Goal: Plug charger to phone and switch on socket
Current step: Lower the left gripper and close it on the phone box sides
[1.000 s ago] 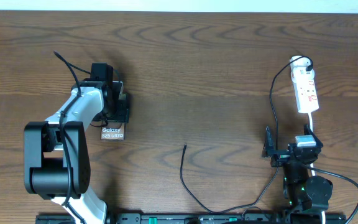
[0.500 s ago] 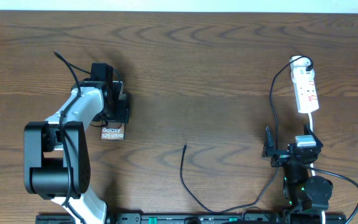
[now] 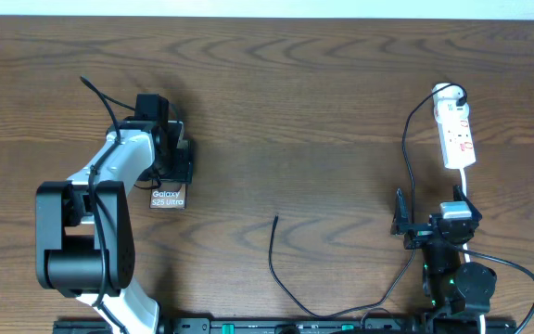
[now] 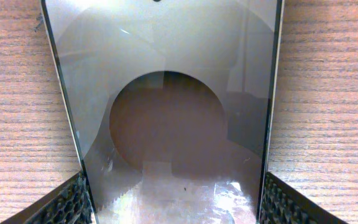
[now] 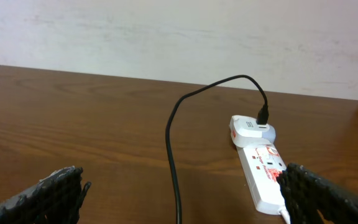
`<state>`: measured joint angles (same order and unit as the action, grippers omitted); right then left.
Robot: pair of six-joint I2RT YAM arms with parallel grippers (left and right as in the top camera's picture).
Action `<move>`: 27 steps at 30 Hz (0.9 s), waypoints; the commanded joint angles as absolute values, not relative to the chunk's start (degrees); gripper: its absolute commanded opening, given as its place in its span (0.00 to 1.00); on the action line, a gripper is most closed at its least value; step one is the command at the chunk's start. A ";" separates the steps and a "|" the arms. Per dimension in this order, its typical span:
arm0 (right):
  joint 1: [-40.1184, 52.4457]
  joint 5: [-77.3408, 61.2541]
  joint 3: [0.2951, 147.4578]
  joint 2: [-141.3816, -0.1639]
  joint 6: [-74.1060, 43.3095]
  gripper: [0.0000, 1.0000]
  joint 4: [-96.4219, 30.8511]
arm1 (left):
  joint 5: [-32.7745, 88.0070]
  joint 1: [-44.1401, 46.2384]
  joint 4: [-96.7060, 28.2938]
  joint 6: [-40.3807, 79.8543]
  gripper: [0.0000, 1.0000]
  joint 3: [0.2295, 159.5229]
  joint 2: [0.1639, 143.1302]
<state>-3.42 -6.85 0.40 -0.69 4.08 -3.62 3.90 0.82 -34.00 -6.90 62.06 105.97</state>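
The phone (image 3: pixel 167 196), a dark bronze slab with white "Galaxy S25 Ultra" lettering, lies at the left under my left gripper (image 3: pixel 182 160). In the left wrist view its glossy surface (image 4: pixel 166 93) fills the frame, and the fingers of my left gripper (image 4: pixel 173 202) press against both long edges. The charger (image 3: pixel 273 249), a thin black cable, has its free tip in mid-table and loops right up to a white adapter in the socket (image 3: pixel 458 135). My right gripper (image 3: pixel 431 223) is open and empty in front of the socket (image 5: pixel 263 174), with the cable (image 5: pixel 171 162) between its fingers' line of sight.
The white adapter (image 5: pixel 249 129) sits at the socket's far end with the cable plugged into it. A pale wall runs behind the table's far edge. The arm bases and a black rail (image 3: pixel 276 326) lie along the front edge.
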 commanded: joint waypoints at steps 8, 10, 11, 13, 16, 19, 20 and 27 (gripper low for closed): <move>-3.81 -6.81 0.34 -0.64 4.36 0.99 -3.86 | 5.32 0.73 -34.41 -7.51 0.07 61.04 106.91; -3.81 -6.81 0.34 -0.64 4.36 0.99 -3.86 | 5.34 0.73 -34.96 -7.49 0.07 61.82 106.91; -3.81 -6.81 0.34 -0.64 4.36 0.99 -3.86 | 5.34 0.73 -35.29 -7.51 0.07 62.17 106.85; -3.81 -6.81 0.34 -0.64 4.36 0.99 -3.86 | 5.32 0.73 -35.77 -7.49 0.07 62.85 106.59; -3.81 -6.81 0.34 -0.64 4.36 0.99 -3.86 | 5.34 0.73 -35.70 -7.49 0.08 63.05 105.54; -3.81 -6.79 0.34 -0.64 4.36 0.99 -3.86 | 5.34 0.73 -35.77 -7.49 0.07 63.05 104.22; -3.81 -6.81 0.34 -0.64 4.36 0.99 -3.86 | 5.34 0.73 -35.77 -7.49 0.07 63.05 103.85; -3.81 -6.81 0.34 -0.64 4.36 0.99 -3.86 | 5.34 0.73 -35.77 -7.46 0.07 63.05 102.39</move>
<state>-3.42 -6.85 0.40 -0.69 4.08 -3.62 4.69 0.82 -35.70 -7.38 62.39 104.62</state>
